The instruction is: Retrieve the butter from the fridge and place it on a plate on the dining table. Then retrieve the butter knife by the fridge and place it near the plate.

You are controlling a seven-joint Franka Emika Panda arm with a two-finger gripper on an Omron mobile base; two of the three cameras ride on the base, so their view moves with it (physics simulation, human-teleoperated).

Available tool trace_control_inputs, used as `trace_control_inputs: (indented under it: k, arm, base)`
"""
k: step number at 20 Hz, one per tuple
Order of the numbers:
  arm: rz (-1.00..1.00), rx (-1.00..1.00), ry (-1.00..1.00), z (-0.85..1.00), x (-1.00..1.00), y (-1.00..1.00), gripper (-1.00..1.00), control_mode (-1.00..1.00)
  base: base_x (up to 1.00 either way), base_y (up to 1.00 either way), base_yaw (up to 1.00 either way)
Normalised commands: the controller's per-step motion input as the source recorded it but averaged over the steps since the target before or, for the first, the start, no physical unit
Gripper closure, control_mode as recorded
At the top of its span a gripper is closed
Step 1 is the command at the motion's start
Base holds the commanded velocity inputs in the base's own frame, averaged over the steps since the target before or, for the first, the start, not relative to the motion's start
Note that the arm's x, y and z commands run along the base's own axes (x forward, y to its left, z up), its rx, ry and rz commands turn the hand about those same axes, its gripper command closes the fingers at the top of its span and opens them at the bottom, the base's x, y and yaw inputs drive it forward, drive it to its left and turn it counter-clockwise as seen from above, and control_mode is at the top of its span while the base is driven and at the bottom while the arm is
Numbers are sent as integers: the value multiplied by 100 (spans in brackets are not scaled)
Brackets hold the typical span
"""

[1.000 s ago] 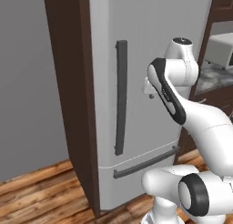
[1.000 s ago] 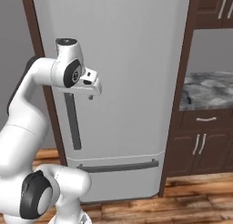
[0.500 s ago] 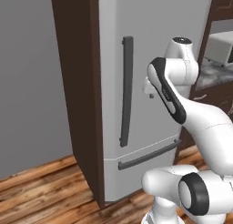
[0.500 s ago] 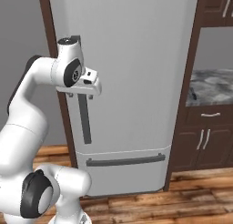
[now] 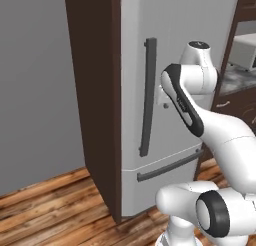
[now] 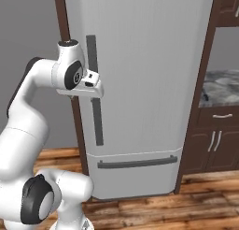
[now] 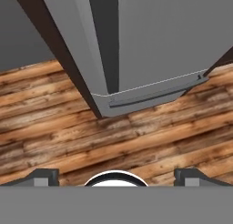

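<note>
gripper spread before shut fridge

while the fridge (image 6: 140, 89) stands closed just ahead of the gripper (image 7: 116, 175), its fingertips (image 7: 43, 175) sit wide apart, holding nothing. dark bar handle (image 5: 148, 96) beside it; wood floor (image 7: 113, 141) below.

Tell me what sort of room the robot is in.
A home kitchen, most likely: a tall light-grey fridge with its door shut, dark brown cabinets beside it under a marbled stone counter, and a wood plank floor.
</note>
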Motion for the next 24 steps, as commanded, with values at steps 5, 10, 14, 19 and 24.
trace_control_inputs:
  k: [5,10,14,19,24]
  arm:
    - [0,0,0,0,0,0,-100,-100]
    - [0,1,-10,-1,6,-1,-100,-100]
    - [6,0,-23,0,21,0,-100,-100]
    - [13,-1,-14,0,25,16,-100,-100]
    - [3,0,-7,0,56,1,-100,-100]
  base:
    - [-8,5,0]
    - [0,0,0]
    - [0,0,0]
    - [0,0,0]
    - [0,0,0]
